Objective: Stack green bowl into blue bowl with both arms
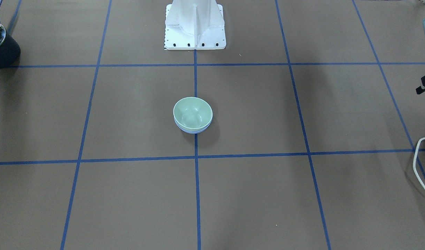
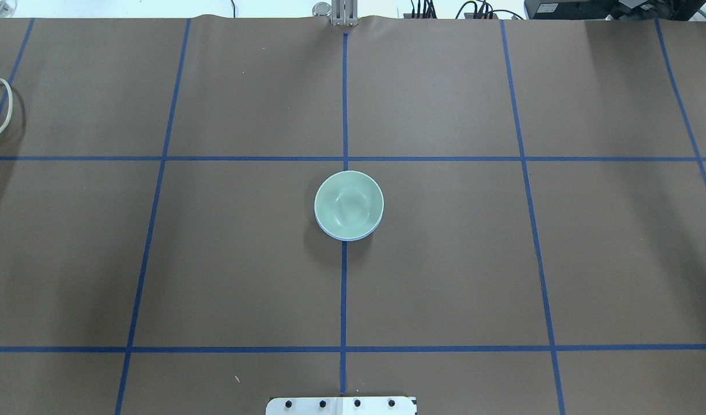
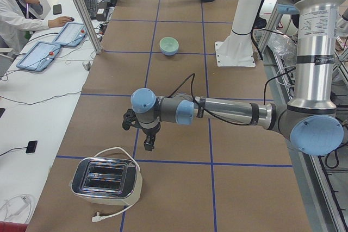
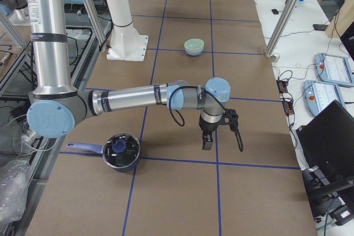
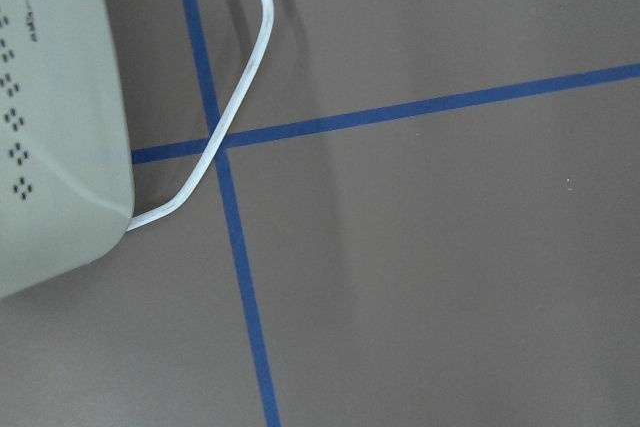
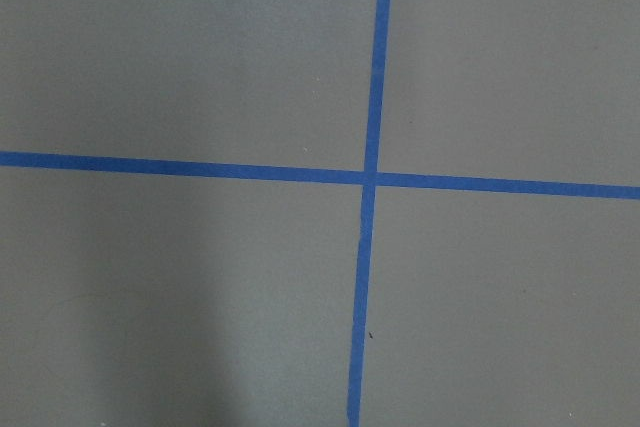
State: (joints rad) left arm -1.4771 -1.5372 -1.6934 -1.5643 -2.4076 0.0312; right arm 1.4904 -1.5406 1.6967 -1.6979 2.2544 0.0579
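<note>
The green bowl (image 1: 193,113) sits nested inside the blue bowl (image 1: 193,131) at the table's centre, on the middle tape line. Only the blue bowl's rim shows beneath it in the overhead view (image 2: 346,237), under the green bowl (image 2: 348,203). Both arms are drawn back to the table's ends, far from the bowls. The left gripper (image 3: 138,137) hangs over the table near the toaster; only a black piece of it shows at the front view's right edge. The right gripper (image 4: 204,136) hangs near the pot. Both are open. Neither wrist view shows any fingers.
A toaster (image 3: 106,183) with a white cord (image 5: 250,67) stands at the table's left end. A dark pot (image 4: 120,151) with a lid stands at the right end. The white robot base (image 1: 195,24) stands behind the bowls. An operator sits at a side desk.
</note>
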